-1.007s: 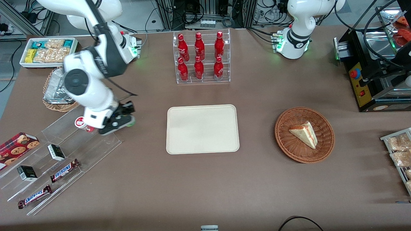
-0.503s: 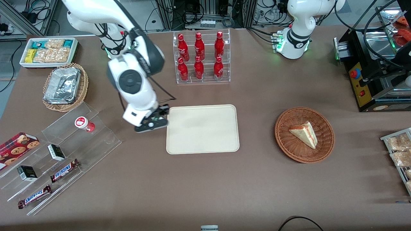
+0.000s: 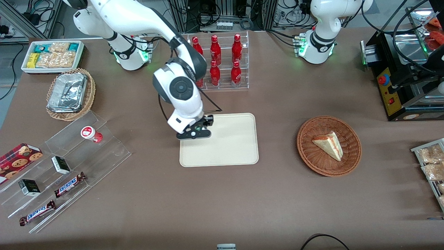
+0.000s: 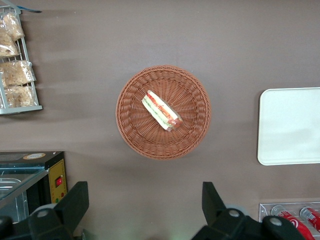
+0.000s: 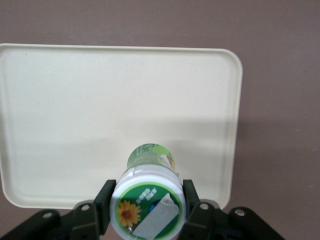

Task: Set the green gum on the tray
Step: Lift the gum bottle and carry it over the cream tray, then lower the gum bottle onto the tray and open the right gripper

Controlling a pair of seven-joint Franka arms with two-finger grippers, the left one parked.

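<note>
My right gripper [image 3: 196,132] is shut on the green gum [image 5: 148,200], a small green canister with a white lid bearing a green-and-yellow flower mark. The fingers [image 5: 104,197] press the lid from both sides. In the front view only a sliver of green [image 3: 197,129] shows between the black fingers. The gripper hangs above the cream-beige tray [image 3: 236,149], over its part toward the working arm's end. The tray [image 5: 100,100] fills the wrist view under the canister and is bare. It also shows in the left wrist view [image 4: 292,125].
A red gum canister [image 3: 91,133] stands on a clear acrylic stepped rack [image 3: 66,163] with snack bars. A rack of red bottles [image 3: 218,62] stands farther from the camera than the tray. A wicker basket [image 3: 329,146] with a sandwich lies toward the parked arm's end.
My gripper has carried the green gum from the acrylic rack across the table to above the tray. The red canister stayed on the rack.
</note>
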